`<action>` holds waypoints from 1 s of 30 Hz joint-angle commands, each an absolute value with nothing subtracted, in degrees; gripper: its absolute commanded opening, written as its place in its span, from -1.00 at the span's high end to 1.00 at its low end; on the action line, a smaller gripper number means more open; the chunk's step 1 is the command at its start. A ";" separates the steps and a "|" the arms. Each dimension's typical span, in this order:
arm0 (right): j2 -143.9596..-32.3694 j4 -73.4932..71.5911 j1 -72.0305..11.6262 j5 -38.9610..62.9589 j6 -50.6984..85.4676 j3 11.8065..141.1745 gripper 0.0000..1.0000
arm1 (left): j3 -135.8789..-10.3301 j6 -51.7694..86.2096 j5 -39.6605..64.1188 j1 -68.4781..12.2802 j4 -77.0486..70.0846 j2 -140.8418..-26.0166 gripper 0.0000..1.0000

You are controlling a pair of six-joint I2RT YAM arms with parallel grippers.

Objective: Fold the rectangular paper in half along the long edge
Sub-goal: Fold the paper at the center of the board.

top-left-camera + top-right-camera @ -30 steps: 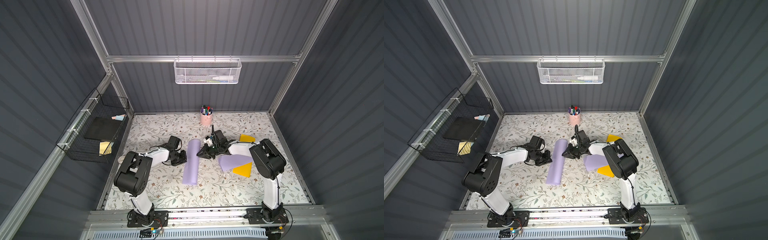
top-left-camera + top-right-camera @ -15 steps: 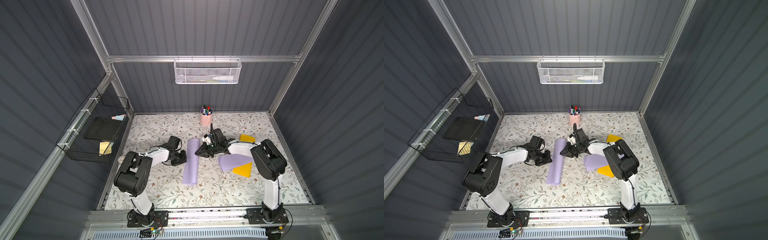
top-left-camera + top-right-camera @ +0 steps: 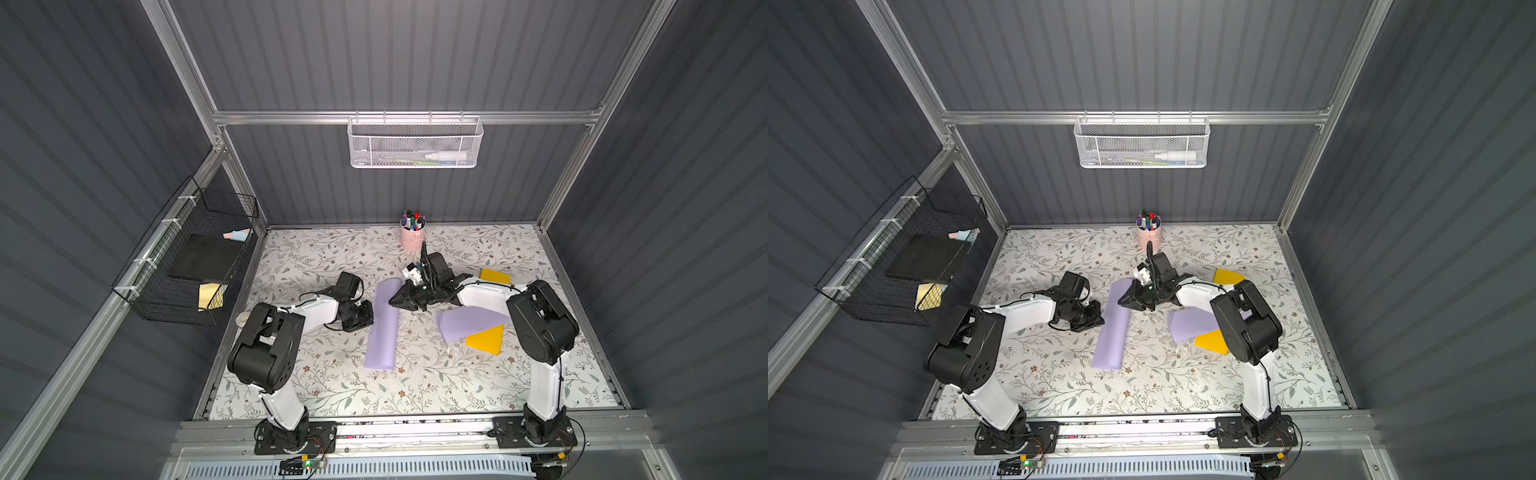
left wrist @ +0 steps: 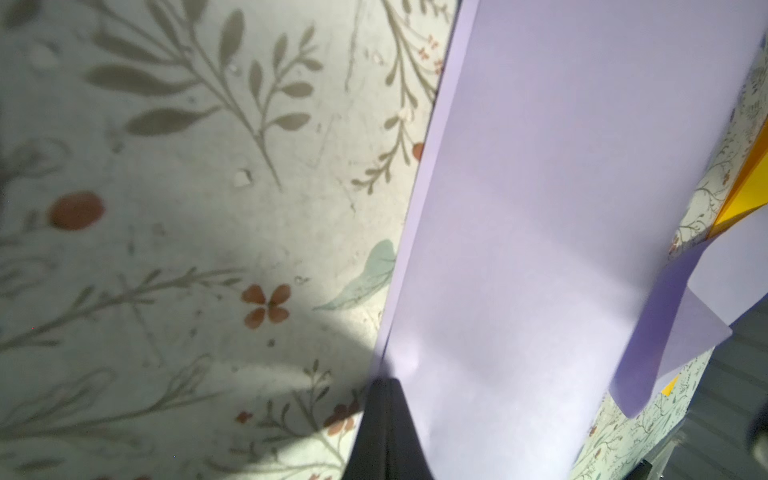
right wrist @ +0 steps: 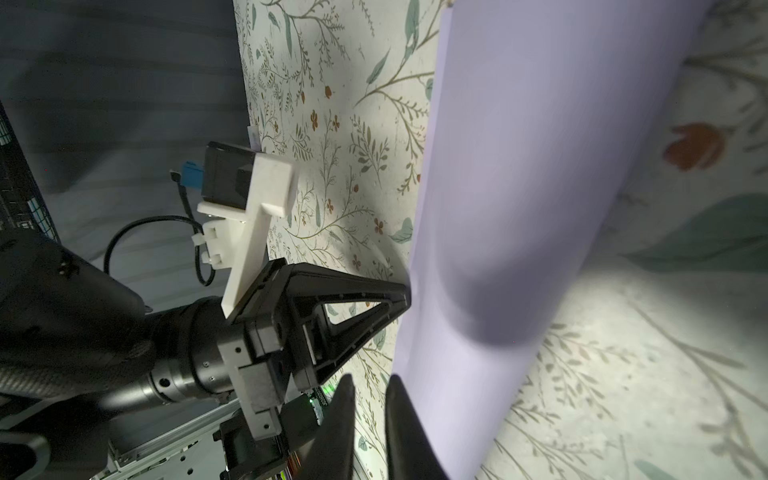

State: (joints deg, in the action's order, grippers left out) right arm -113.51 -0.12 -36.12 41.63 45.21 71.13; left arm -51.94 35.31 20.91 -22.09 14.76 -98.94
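The lavender paper (image 3: 384, 328) (image 3: 1113, 328) lies on the floral table as a long doubled strip, its two layers curving over a rounded fold. My left gripper (image 3: 370, 309) (image 3: 1100, 318) lies low at the strip's left side. In the left wrist view it (image 4: 384, 384) is shut on the paper's (image 4: 540, 208) layered long edges. My right gripper (image 3: 392, 300) (image 3: 1121, 300) hovers over the strip's far end. In the right wrist view its fingers (image 5: 370, 380) stand a narrow gap apart with nothing between them, one fingertip over the paper (image 5: 519, 166).
A second lavender sheet (image 3: 469, 324) and a yellow sheet (image 3: 486, 340) lie under the right arm, and another yellow sheet (image 3: 494, 275) lies behind it. A pink cup of pens (image 3: 412, 237) stands at the back. A black wire basket (image 3: 187, 266) hangs on the left wall.
My right gripper has risen a little over the paper's far end, its jaws narrowing slightly. The left gripper and the paper have stayed put.
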 commanded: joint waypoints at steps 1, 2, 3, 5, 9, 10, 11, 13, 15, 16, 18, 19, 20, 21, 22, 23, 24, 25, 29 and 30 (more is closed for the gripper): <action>-116.22 -0.74 -36.21 42.27 45.13 70.33 0.65 | -50.55 33.88 18.43 -22.24 19.75 -100.98 1.00; -116.46 -1.01 -36.19 42.47 45.24 70.31 0.65 | -50.57 33.84 18.43 -22.23 19.84 -100.83 1.00; -116.74 -1.27 -36.21 42.58 45.30 70.20 0.65 | -50.52 33.75 18.37 -22.21 19.86 -100.84 1.00; -117.03 -1.64 -36.12 42.74 45.40 70.07 0.65 | -50.45 33.82 18.37 -22.24 19.86 -100.82 1.00; -118.14 -3.25 -35.95 43.30 45.91 69.35 0.65 | -50.63 33.84 18.41 -22.24 19.82 -101.00 1.00; -118.59 -4.25 -35.78 43.73 46.48 68.97 0.65 | -50.64 33.75 18.38 -22.24 19.84 -101.07 1.00; -119.01 -5.21 -35.67 44.13 47.02 68.70 0.65 | -50.67 33.75 18.39 -22.24 19.86 -101.06 1.00; -119.84 -7.52 -35.49 44.81 48.08 67.97 0.65 | -50.68 33.75 18.38 -22.23 19.95 -101.06 1.00; -120.71 -8.71 -35.36 45.37 48.81 67.69 0.65 | -50.63 33.75 18.43 -22.24 19.95 -101.06 1.00; -120.99 -9.31 -35.33 45.60 49.03 67.55 0.64 | -50.76 33.76 18.38 -22.24 20.04 -101.02 1.00; -121.58 -10.01 -35.33 45.96 49.36 67.51 0.65 | -50.80 33.66 18.38 -22.23 20.12 -101.01 1.00; -121.79 -10.11 -35.33 45.97 49.28 67.57 0.64 | -50.87 33.66 18.39 -22.23 20.19 -101.03 1.00; -121.94 -10.03 -35.30 45.97 49.30 67.66 0.65 | -50.88 33.66 18.38 -22.23 20.21 -101.06 1.00; -121.99 -10.02 -35.31 46.01 49.30 67.54 0.65 | -50.94 33.66 18.42 -22.23 20.29 -101.00 1.00; -122.13 -10.11 -35.31 45.98 49.22 67.52 0.65 | -50.94 33.59 18.39 -22.24 20.30 -101.06 1.00; -122.21 -10.11 -35.31 45.97 49.05 67.50 0.65 | -50.90 33.59 18.38 -22.21 20.30 -101.02 1.00; -122.33 -10.11 -35.24 46.05 49.11 67.47 0.65 | -50.92 33.65 18.38 -22.19 20.39 -101.00 1.00; -122.43 -10.16 -35.24 46.05 49.13 67.40 0.64 | -50.96 33.57 18.39 -22.24 20.39 -101.07 1.00; -123.20 -10.85 -35.24 46.66 49.33 67.50 0.65 | -51.07 33.58 18.42 -22.21 20.39 -101.11 1.00; -123.40 -10.90 -35.23 46.67 49.39 67.56 0.65 | -51.09 33.57 18.38 -22.24 20.39 -101.06 1.00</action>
